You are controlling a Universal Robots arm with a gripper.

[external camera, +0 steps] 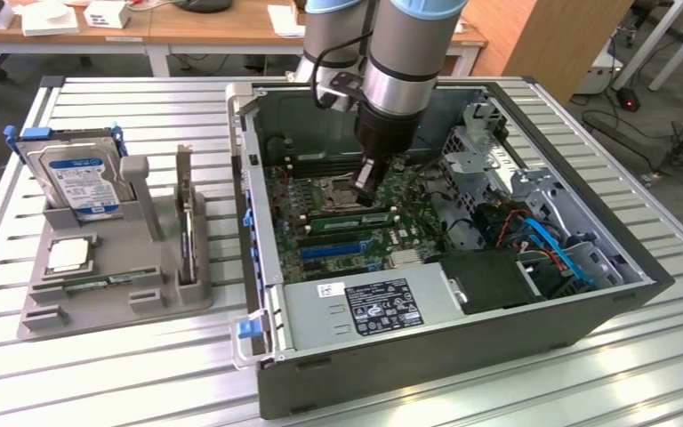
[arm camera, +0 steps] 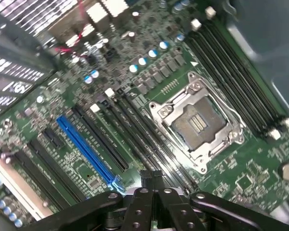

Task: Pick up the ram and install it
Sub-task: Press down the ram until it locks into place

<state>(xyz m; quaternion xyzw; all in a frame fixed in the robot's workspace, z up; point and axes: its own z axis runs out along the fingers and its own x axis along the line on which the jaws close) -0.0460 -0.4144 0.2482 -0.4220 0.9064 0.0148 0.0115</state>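
Standing on the slatted aluminium table [external camera: 140,374], the open black tower computer case [external camera: 461,356] lies on its side, its green motherboard [arm camera: 260,168] exposed. On the exterior view's left sits a grey moulded parts holder [external camera: 45,307] carrying a silver-and-blue hard drive [external camera: 81,182] and an upright card with a metal bracket [external camera: 184,218]. The silver CPU socket [arm camera: 197,122] and blue expansion slot [arm camera: 86,149] flank the dark memory slots. The ram [external camera: 339,220], a thin green stick, appears seated edge-up near the socket. The black gripper [external camera: 369,189] hangs just above it, fingers [arm camera: 147,179] pressed together, gripping nothing; contact unclear.
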